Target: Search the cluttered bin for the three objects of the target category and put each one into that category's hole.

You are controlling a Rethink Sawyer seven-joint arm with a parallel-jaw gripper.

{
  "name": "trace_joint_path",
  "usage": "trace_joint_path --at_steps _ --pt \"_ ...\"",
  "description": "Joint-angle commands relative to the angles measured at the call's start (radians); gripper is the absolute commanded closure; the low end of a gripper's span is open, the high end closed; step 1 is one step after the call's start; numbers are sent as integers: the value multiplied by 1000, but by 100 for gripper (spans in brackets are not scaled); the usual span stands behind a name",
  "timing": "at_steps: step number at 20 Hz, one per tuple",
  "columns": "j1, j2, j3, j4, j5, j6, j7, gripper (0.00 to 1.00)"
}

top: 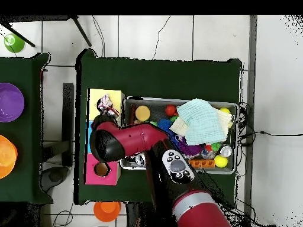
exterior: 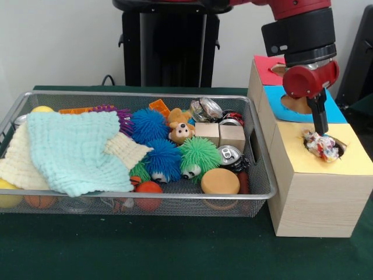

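Crumpled wrapper (exterior: pixel 321 144): one, multicoloured, sitting in the hole of the yellow-topped section (exterior: pixel 326 160) of the wooden sorting box, part of it showing above the rim. Judged the target-category item of the moment, lying where a delivery into that hole would leave it.

Hand (exterior: pixel 321 132): one, a narrow black tip slanting down from the red wrist, directly over the wrapper and about touching it. Whether it grips the wrapper or has let go cannot be told from either view.

Sorting box: three coloured tops in a row, yellow nearest the camera, blue (exterior: pixel 303 105) behind it, red (exterior: pixel 269 69) farthest, each with one hole. It stands just beside the bin on the green counter (exterior: pixel 175 251), so a carry from bin to hole is short.

Wire bin (exterior: pixel 259 192): one, crowded. Crushed cans near the box side, at least two (exterior: pixel 228 154). Spiky rubber balls: two blue (exterior: pixel 163 160), at least two green (exterior: pixel 199 156), one purple (exterior: pixel 119 116). Wooden cubes, two (exterior: pixel 232 137). One small teddy bear (exterior: pixel 180 132). Cloths, two: pale blue (exterior: pixel 76 151) over cream (exterior: pixel 23 163), possibly hiding further items.
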Motion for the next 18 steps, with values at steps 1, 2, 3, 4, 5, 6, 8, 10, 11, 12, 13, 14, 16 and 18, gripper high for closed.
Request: trace_joint_path --at_steps 1,2,3,4,5,6,8,10,11,12,13,14,16,18 --pt "20 109 -53 -83 -62 -118 157 100" --pt "20 106 -55 -82 -62 -121 156 100" --pt "21 104 -57 -81 -62 -129 155 100" --pt "21 102 -58 -79 -63 -136 154 100" --pt "25 98 -63 -80 -61 -143 155 100" --pt "26 103 -66 -83 -63 -156 153 100" --pt "30 109 -72 -87 -62 -169 151 100" --pt "32 118 -78 -93 -63 -179 146 100" --pt "34 119 -81 -91 -63 -181 146 100" --pt "37 118 -85 -92 -60 -175 144 100" --pt "38 117 -87 -92 -58 -169 142 100" --pt "39 111 -87 -91 -52 -153 140 100" --pt "39 98 -89 -86 -45 -109 130 100" --pt "21 78 -67 -68 -43 -70 121 100"
